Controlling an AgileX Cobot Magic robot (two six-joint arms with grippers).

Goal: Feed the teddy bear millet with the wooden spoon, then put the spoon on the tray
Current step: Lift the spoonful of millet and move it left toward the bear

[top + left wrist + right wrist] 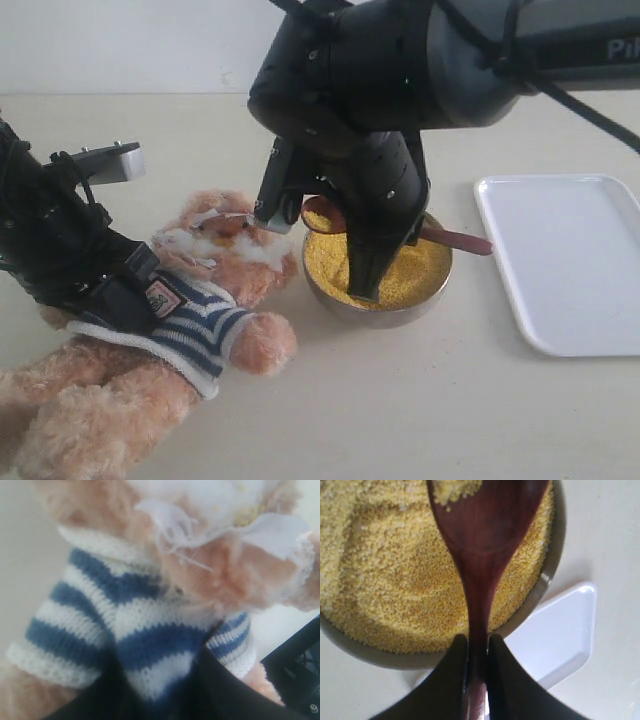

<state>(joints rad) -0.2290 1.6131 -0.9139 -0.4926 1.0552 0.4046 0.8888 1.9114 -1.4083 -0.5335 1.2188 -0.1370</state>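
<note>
The teddy bear (200, 300) is lying on the counter (420, 400) on the left side of the exterior view, with its head pointing toward the metal bowl (385, 315). The left jaws are pinching the bear's striped shirt (125, 630). In the left wrist view the knitted cloth is sitting tightly between the two dark fingers (220, 690), so these jaws are narrow and are gripping the bear by the shirt. A few yellow grains are showing on the white muzzle (220, 500).

The right arm is reaching down over the metal bowl. Its jaws are closing narrowly on the slim handle of the wooden spoon (485, 540), one finger (445, 680) on each side of the handle. The round end of the spoon is hanging above the millet (395, 580), at the side of the bowl that is nearest to the bear's face, and it is carrying a small amount of grain. The spoon's round end is near the bear's head, but I cannot tell if they are touching.

The millet is filling the metal bowl. The tray (570, 260) is lying flat on the counter to the right of the bowl, apart from it.
</note>
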